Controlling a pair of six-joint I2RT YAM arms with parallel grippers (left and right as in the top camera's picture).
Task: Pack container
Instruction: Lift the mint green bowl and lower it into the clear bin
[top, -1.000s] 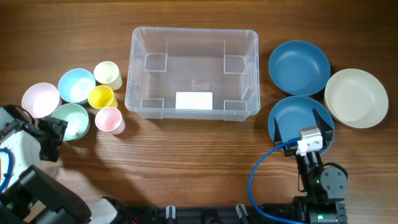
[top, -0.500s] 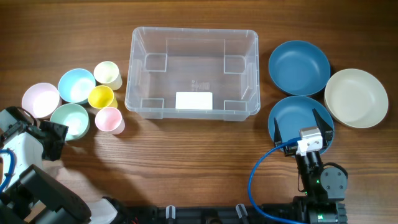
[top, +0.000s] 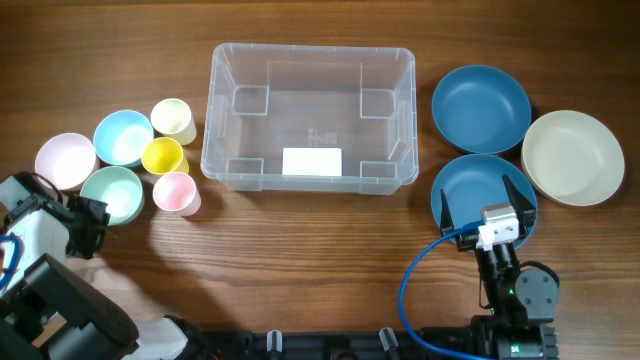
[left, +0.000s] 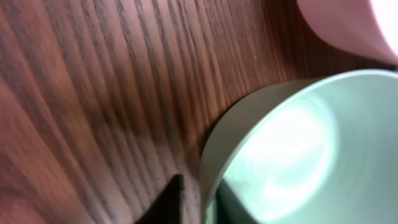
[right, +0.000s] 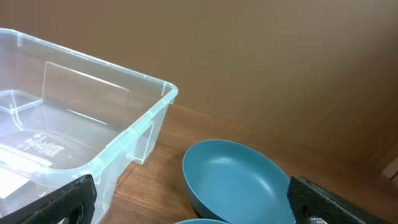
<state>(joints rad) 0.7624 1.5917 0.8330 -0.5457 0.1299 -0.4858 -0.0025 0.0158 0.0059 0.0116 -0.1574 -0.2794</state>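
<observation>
Container (top: 310, 48) is seen at the middle of the table, toward its far edge. The left gripper (left: 199, 202) is pinched narrowly on the rim of the mint bowl (left: 292, 143) near the table's left edge. The right gripper (top: 482, 200) is spread wide over a blue bowl (top: 470, 175).

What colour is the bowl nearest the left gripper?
The bowl is mint green, clearest in the left wrist view.
</observation>
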